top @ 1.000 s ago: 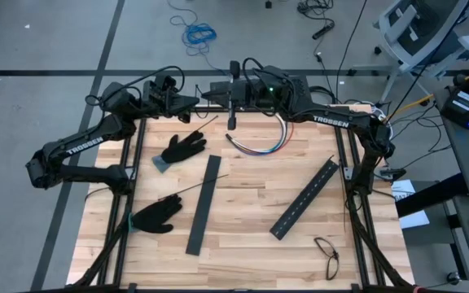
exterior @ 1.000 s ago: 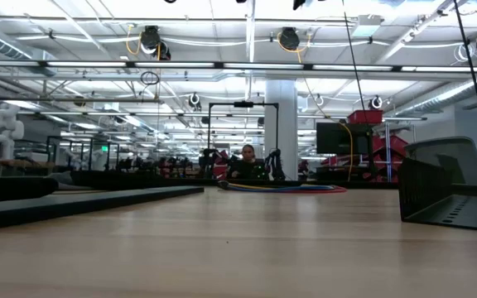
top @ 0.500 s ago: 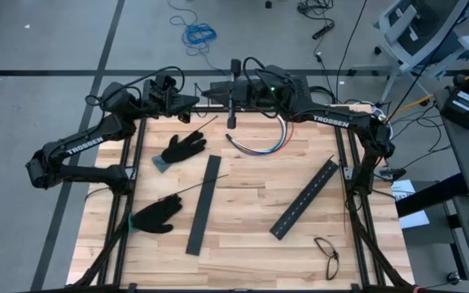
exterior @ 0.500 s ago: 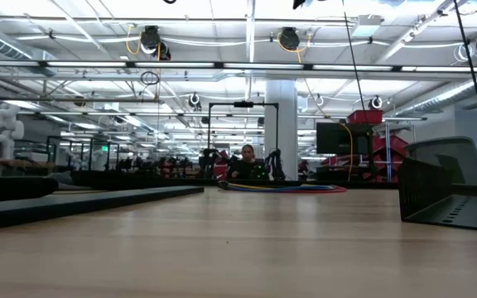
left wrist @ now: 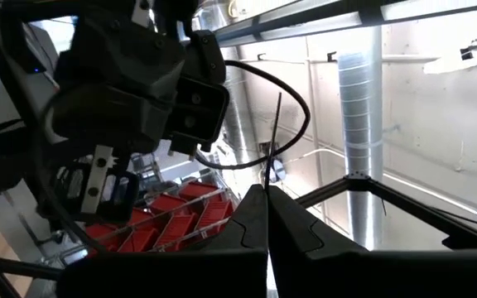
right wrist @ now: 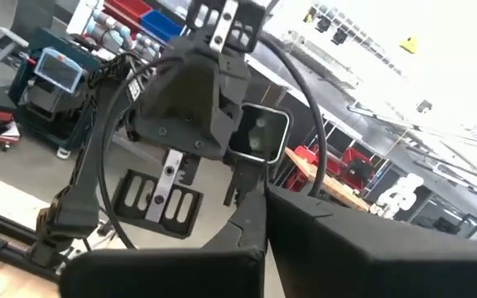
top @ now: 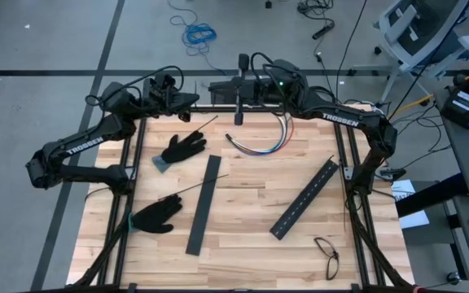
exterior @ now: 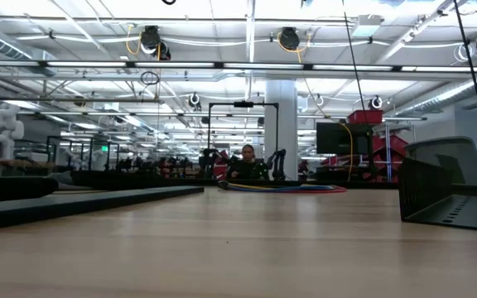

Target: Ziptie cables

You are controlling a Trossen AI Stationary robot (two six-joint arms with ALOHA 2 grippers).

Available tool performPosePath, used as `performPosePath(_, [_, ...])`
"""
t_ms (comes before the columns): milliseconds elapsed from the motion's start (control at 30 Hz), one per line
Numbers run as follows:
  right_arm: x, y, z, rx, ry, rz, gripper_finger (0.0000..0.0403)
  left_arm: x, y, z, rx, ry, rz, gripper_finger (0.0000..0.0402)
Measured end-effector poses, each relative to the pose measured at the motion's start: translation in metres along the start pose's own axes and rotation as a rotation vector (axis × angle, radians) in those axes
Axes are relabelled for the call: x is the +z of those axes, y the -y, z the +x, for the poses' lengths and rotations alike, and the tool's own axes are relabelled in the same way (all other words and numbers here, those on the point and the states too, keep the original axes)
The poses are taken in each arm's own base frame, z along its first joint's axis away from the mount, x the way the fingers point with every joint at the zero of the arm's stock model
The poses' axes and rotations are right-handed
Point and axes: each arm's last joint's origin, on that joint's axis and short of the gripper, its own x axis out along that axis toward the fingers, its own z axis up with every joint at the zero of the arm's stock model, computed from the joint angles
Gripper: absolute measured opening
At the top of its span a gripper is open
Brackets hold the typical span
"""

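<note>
The cables (top: 259, 143), a curved bundle of red, blue and white wires, lie on the table near its far edge; the low view shows them too (exterior: 280, 187). My left gripper (top: 194, 101) hovers over the far left edge, shut on a thin dark ziptie (left wrist: 273, 141). My right gripper (top: 216, 87) faces it from the right, tip close to tip, and is shut (right wrist: 262, 199). A second ziptie (top: 202, 126) lies on the table by a glove. A third (top: 194, 187) lies across a black bar. My left gripper pinches the ziptie between its two shut fingers (left wrist: 251, 211), which point toward the table's right and slightly upward. The strip stands crosswise to the fingers at their tips (left wrist: 277, 108) and points toward the far side, clear of the table. Whether my right gripper touches the ziptie I cannot tell.
Two black gloves (top: 184, 149) (top: 157, 216) lie at the table's left. Two long black bars (top: 203, 203) (top: 305, 198) lie in the middle and at the right, only the right one slotted. Eyeglasses (top: 326, 255) sit near the front right corner.
My right gripper has drawn back a little toward the table's right, away from my left gripper. My left gripper has kept still with the ziptie.
</note>
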Motion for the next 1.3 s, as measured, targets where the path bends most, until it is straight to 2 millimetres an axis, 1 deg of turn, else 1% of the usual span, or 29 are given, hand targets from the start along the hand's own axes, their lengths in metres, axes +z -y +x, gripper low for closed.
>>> performPosePath(133, [-0.003,-0.002,0.000,0.039,-0.016,0.011,0.0000,0.000,0.000,0.000,0.000,0.007,0.001,0.0000])
performPosePath(267, [-0.003,-0.004,0.001,0.037,-0.021,-0.003,0.0000,0.000,0.000,0.000,0.000,0.011,0.001,0.0000])
performPosePath(400, [-0.003,0.004,-0.001,-0.049,-0.034,-0.022,0.0000,0.000,0.000,0.000,-0.001,0.011,0.000,0.0000])
performPosePath(533, [-0.007,0.010,-0.003,-0.070,-0.044,-0.002,0.0000,0.000,0.000,0.000,-0.001,0.011,0.001,0.0000])
performPosePath(633, [-0.009,0.008,-0.001,-0.063,-0.045,0.002,0.0000,0.000,0.000,0.000,-0.002,0.011,0.001,0.0000])
performPosePath(800, [-0.021,0.003,0.008,-0.053,-0.053,0.016,0.0000,0.000,0.000,0.000,-0.002,0.010,0.001,0.0000])
performPosePath(900, [-0.021,0.004,0.010,-0.070,-0.023,0.030,0.0000,0.000,0.000,0.000,-0.002,0.010,0.002,0.0000])
performPosePath(1300, [-0.022,0.005,0.010,-0.077,-0.016,0.045,0.0000,0.000,0.000,0.000,-0.001,-0.002,0.004,0.0000])
